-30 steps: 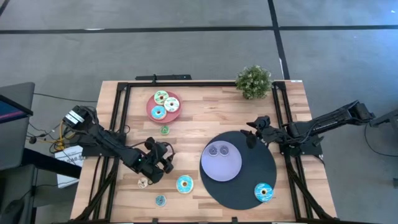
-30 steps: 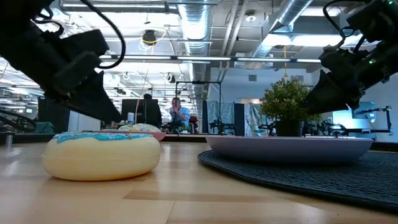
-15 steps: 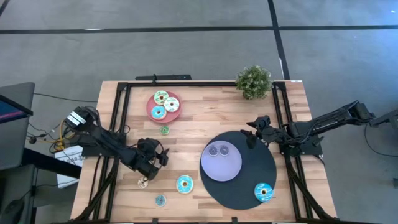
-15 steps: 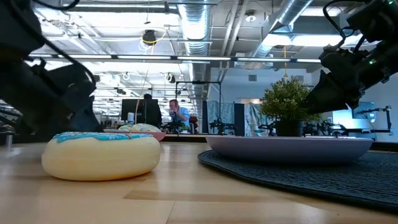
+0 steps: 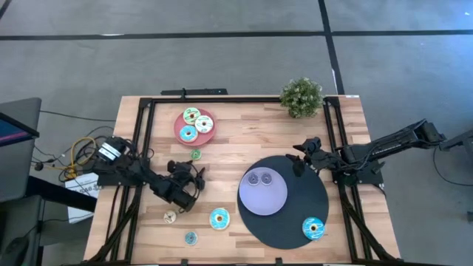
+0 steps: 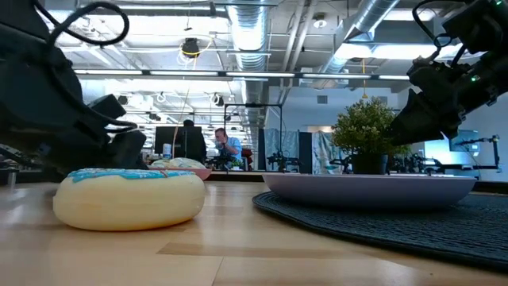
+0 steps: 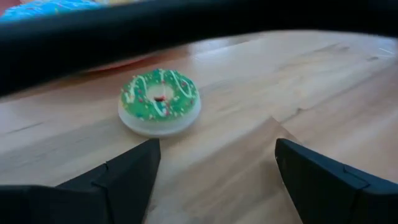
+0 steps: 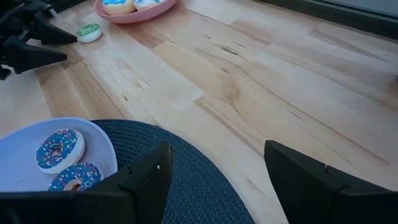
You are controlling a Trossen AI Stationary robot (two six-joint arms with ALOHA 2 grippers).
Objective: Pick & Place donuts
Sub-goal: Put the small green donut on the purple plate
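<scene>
Approaching the small green donut, the left gripper sits low over the bench with its jaws spread and nothing between them; the donut lies just ahead on bare wood, close by the pink plate. That plate carries three donuts. The lavender plate on the dark mat holds two blue-iced ones. Further donuts lie loose: a teal one near the bench front, a small teal one, a small cream one, and a teal one on the mat. The right gripper waits over the mat's far edge, jaws spread and empty.

Risk, as judged: the green donut is small and flat, so a closing finger could strike its rim and skid it toward the pink plate, or the tips could scrape the wood.

Obscured: in the low view the left arm is only a dark mass, and the green donut cannot be seen there. A dark bar crosses the left wrist view, cutting off the pink plate.
</scene>
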